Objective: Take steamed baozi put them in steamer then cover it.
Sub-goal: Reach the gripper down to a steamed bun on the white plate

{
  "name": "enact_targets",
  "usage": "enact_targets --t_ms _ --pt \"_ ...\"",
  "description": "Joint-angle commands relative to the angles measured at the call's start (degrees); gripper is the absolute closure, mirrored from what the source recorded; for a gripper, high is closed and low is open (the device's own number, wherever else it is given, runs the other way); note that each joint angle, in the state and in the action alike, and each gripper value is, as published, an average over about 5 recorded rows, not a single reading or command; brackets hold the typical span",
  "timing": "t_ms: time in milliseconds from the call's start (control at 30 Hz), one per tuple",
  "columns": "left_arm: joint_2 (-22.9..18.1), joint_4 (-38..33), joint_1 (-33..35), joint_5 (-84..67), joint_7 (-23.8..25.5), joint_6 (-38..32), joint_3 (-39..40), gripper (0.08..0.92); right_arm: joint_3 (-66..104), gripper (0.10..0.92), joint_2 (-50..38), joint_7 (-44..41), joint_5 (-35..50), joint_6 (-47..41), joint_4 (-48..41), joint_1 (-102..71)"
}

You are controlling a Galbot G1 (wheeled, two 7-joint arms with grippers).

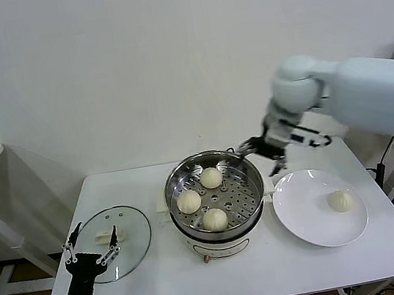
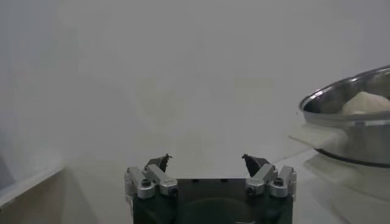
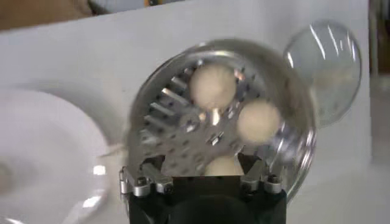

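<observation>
Nearest you, the left gripper [image 1: 91, 245] hovers well above the table's [image 1: 276, 277] front-left corner with fingers spread and empty, its tips over the near rim of the glass cover [image 1: 116, 241], which lies flat on the table just left of the steamer [image 1: 215, 196]. You've got three steamed baozi [image 1: 214, 220] in the steel basket mid-table, and a fourth baozi [image 1: 341, 201] alone on the white plate [image 1: 303, 209] to its right. Farthest back, the right gripper [image 1: 259, 148] hangs above the steamer's far-right rim, fingers parted, holding nothing.
</observation>
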Motion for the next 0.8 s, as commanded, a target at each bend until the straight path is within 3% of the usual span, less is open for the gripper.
enact_targets --t_ms 33,300,500,800 --pt "0.03 -1.09 0.55 0.42 -0.3 -0.03 0.9 0.177 16.53 0.203 -17.7 -4.91 -4.49 -13.46 -8.43 -21.69" --pt "0.04 -1.47 0.87 1.04 -0.75 0.03 1.81 0.177 38.79 0.203 -16.19 -4.26 -14.32 -12.58 -18.54 -44.49" --pt "-0.11 -1.06 0.79 1.43 -0.89 0.0 2.26 0.177 44.77 0.203 -12.16 -1.34 -21.07 -10.53 -23.24 -49.36" --pt "-0.11 -0.63 0.69 1.56 -0.88 -0.07 2.05 0.177 47.32 0.203 -7.76 0.88 -24.53 -10.15 -26.65 -51.98"
